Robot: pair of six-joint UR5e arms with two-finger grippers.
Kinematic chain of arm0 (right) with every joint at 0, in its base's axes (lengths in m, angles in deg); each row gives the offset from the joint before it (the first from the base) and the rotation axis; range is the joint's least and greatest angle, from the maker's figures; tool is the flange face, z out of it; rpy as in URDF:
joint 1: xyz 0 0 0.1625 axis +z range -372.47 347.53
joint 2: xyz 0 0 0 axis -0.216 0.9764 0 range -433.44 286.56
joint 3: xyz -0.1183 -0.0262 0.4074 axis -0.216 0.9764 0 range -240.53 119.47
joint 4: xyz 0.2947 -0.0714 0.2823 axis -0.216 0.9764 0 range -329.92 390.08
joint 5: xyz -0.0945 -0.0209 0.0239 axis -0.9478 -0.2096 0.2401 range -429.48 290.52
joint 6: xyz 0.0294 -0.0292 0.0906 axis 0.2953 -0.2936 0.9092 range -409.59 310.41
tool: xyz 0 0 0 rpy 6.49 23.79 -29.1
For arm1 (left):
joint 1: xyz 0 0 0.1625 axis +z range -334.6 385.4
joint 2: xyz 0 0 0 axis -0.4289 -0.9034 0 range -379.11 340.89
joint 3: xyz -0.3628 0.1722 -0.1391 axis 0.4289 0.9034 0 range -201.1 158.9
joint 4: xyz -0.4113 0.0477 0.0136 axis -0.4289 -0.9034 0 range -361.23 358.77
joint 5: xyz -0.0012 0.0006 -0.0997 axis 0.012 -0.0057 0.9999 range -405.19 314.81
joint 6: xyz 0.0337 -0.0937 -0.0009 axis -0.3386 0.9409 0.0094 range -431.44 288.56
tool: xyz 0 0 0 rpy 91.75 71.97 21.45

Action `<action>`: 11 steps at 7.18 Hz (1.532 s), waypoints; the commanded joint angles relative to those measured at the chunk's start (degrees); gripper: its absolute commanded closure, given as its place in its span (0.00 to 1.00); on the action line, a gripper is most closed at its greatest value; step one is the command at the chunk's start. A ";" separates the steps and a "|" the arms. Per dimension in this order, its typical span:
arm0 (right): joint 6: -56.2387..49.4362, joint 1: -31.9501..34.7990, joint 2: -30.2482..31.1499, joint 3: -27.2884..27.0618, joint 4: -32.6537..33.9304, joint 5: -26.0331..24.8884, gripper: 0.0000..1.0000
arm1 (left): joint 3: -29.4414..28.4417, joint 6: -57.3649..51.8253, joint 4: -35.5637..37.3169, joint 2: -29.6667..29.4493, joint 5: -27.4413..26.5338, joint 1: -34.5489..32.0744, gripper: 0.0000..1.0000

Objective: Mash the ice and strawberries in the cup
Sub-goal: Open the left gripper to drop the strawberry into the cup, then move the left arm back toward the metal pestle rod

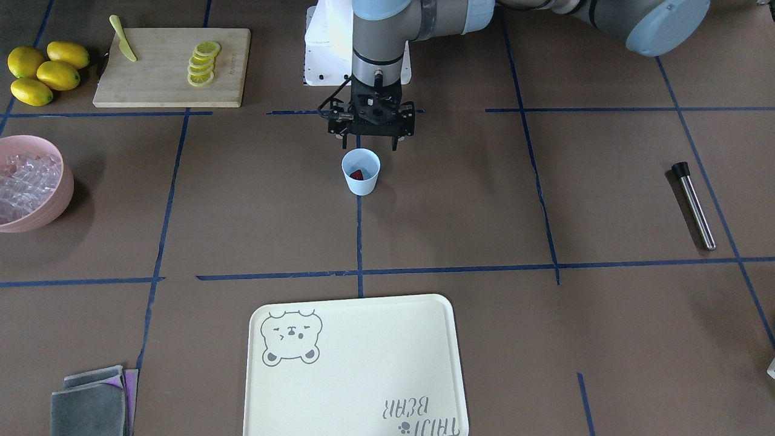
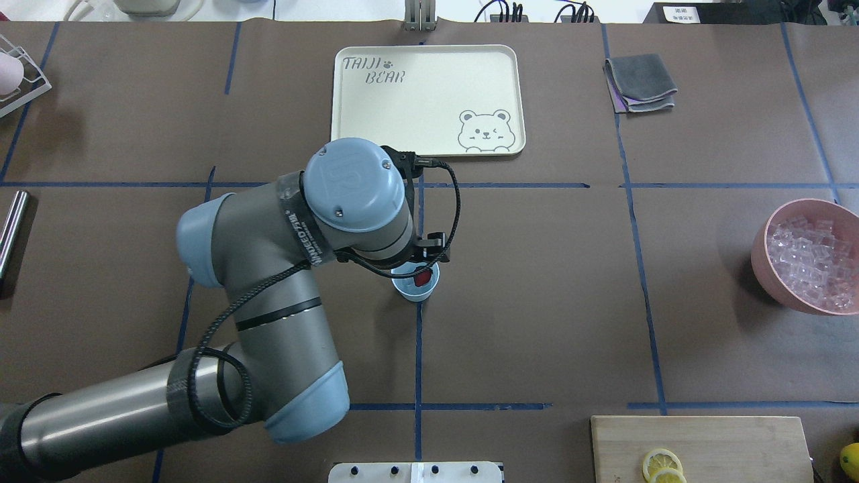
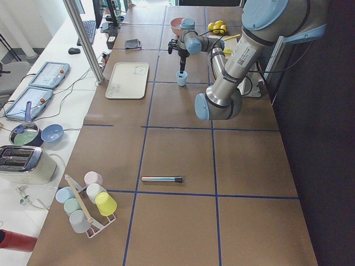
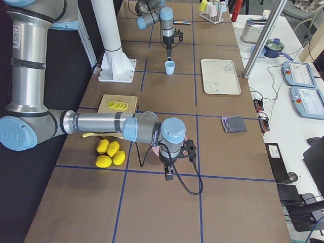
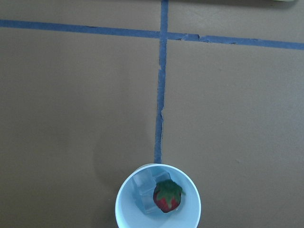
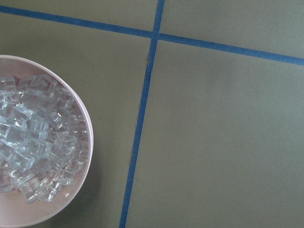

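The left tool (image 1: pixel 370 145) hangs point-down with its two fingers (image 1: pixel 345 143) spread apart and nothing between them. Just below it the cup (image 1: pixel 361 178) stands upright on the surface (image 1: pixel 484 200), on a blue tape line. From the left wrist view, the strawberry (image 5: pixel 167 197) lies in the cup's bottom, green cap up, touching a few cubes of ice (image 5: pixel 144 184) beside it.

The right tool (image 4: pixel 169 174) shows only from the side camera, its fingers apart. It points down just beside a pink bowl (image 6: pixel 90 142) heaped with more clear cubes.

Past the left tool, on the operators' side, lies a cream tray (image 2: pixel 429 100) printed "TAIJI BEAR" with a paw mark and a winking bear's face. A steel rod (image 1: pixel 694 204) with a black end lies well apart from the left tool, out to the robot's left.
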 commanded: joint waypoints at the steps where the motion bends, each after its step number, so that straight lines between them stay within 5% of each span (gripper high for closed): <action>1: 0.00 0.06 0.07 -0.04 -0.01 0.00 0.00 | 5.68 -19.98 -0.38 12.10 10.33 -12.67 0.00; 4: 0.00 -0.03 -0.02 -0.04 -0.01 -0.09 0.00 | 2.89 -46.33 -0.56 23.38 20.92 -33.00 0.00; 6: 0.00 0.06 -0.11 -0.04 -0.01 0.00 0.00 | -5.68 -65.36 -0.65 27.71 29.08 -44.77 0.00; 7: 0.00 0.06 -0.11 -0.22 -0.01 0.00 0.00 | -8.17 -68.76 -2.22 32.59 32.26 -47.62 0.00; 11: 0.00 -0.03 -0.11 -0.75 -0.01 0.09 0.00 | -21.62 -63.29 -21.69 35.54 32.12 -47.91 0.00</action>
